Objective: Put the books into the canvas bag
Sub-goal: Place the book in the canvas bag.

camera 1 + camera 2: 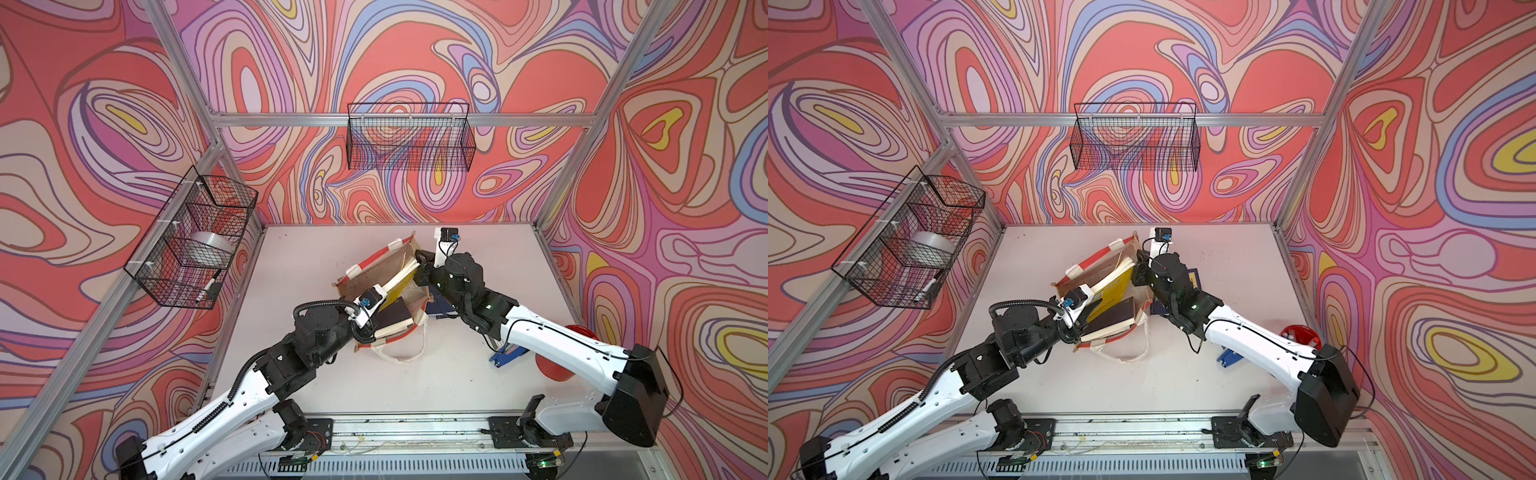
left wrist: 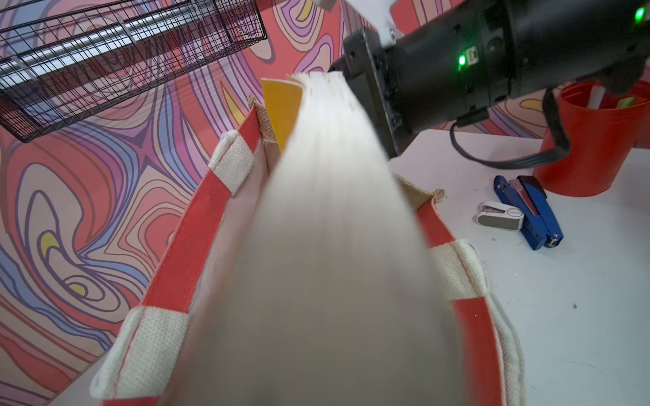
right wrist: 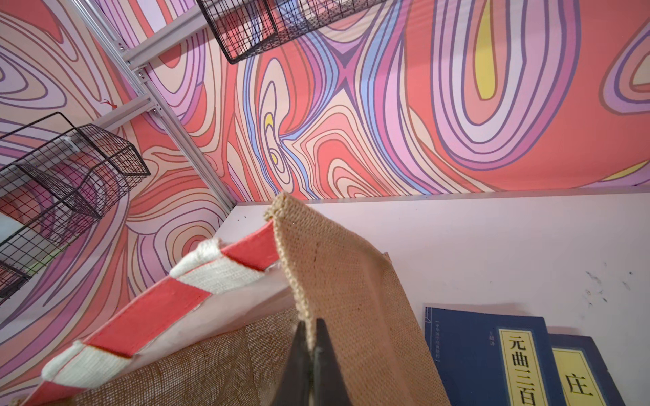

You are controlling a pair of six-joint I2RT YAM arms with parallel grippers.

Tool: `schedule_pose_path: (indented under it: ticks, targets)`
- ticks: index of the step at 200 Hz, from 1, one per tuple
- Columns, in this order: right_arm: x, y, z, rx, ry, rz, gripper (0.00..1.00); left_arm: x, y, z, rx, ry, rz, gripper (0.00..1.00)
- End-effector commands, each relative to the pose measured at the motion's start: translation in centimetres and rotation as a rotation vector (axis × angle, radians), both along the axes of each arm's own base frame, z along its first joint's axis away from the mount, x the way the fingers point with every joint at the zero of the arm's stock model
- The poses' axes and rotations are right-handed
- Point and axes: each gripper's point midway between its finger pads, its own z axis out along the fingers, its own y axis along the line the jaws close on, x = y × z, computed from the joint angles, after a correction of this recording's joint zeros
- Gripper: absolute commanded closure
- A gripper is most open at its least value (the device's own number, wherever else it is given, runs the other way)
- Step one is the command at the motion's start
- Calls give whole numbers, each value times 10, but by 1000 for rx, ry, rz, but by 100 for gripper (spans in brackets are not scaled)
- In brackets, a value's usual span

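Observation:
The canvas bag [image 1: 365, 274] [image 1: 1096, 259] lies mid-table with its mouth spread wide. My right gripper [image 3: 309, 337] [image 1: 419, 259] is shut on the bag's jute edge [image 3: 351, 298] and holds it up. A yellow book [image 1: 399, 286] [image 1: 1113, 286] slants into the mouth. Its page edges [image 2: 334, 211] fill the left wrist view between the red rims [image 2: 190, 239]. My left gripper [image 1: 380, 311] is shut on this book's near end, jaws hidden behind it. A dark book [image 1: 395, 320] lies in the mouth. Two navy books [image 3: 485, 358] [image 3: 577, 372] rest on the table beside the bag.
A blue stapler [image 2: 531, 214] [image 1: 505, 357], a small white device [image 2: 499, 216] and a red cup [image 2: 594, 140] sit under the right arm. Black wire baskets hang on the back wall [image 1: 409, 137] and the left wall [image 1: 195, 237].

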Motion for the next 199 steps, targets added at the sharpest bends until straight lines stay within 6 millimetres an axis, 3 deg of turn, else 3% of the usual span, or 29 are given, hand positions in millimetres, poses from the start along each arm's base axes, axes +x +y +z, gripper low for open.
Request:
schedule_pose_path:
  ticks: [1, 60, 70, 84, 104, 168, 199]
  targets:
    - [1, 3, 14, 42, -18, 24, 100, 4, 5, 41, -104, -226, 14, 100]
    - [10, -7, 15, 44, -12, 24, 100, -7, -13, 26, -99, -88, -110, 99]
    - [12, -10, 16, 47, -11, 20, 100, -11, -12, 24, -109, -62, -123, 81]
    - [15, -14, 17, 45, -13, 16, 100, -18, -9, 21, -129, -31, -137, 39]
    - [19, -19, 18, 48, -16, 13, 100, -25, -4, 21, -159, 2, -135, 22]
    - [21, -16, 23, 37, -38, 39, 100, -28, 9, 33, -191, 6, -93, 7]
    - [23, -11, 18, 41, -20, 51, 100, -25, 11, 42, -189, 19, -75, 5]
